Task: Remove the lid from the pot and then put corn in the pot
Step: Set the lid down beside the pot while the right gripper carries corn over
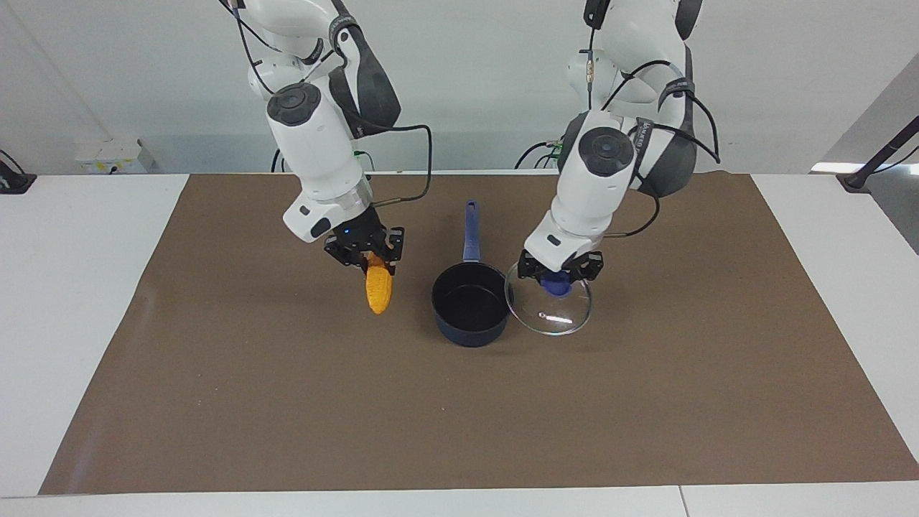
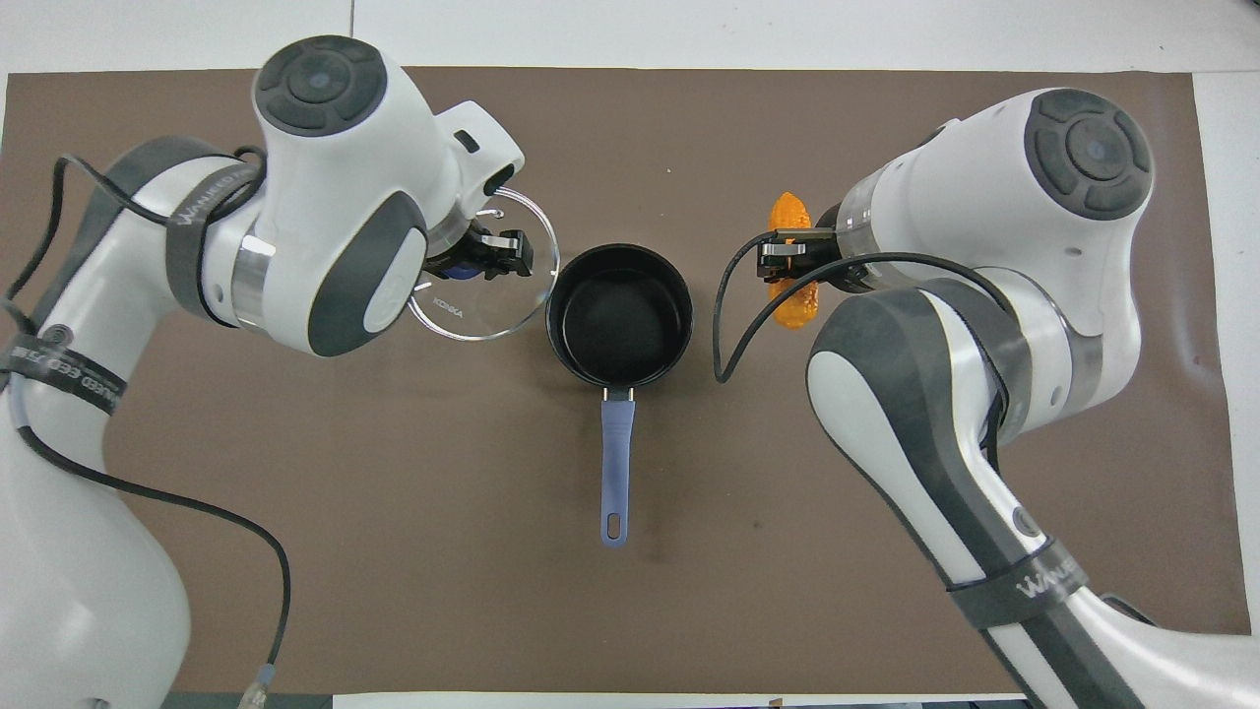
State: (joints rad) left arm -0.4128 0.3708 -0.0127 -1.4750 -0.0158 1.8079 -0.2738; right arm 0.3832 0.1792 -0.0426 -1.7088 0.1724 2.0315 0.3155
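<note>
The pot point(image 2: 619, 314) sits open on the brown mat point(image 2: 394, 473), its handle pointing to 6 o'clock, toward the robots. At its 9 o'clock the left gripper point(image 2: 489, 252) pinches the knob of the lid point(image 2: 484, 264), whose rim overlaps the pot's edge. At the pot's 3 o'clock the right gripper point(image 2: 787, 258) clamps the corn point(image 2: 793, 266).

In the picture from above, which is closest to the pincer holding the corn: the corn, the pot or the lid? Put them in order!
From the right pincer:
1. The corn, held in it.
2. The pot, open, mid-mat.
3. The lid, held by its knob in the left pincer, beside the pot toward the left arm's end.
</note>
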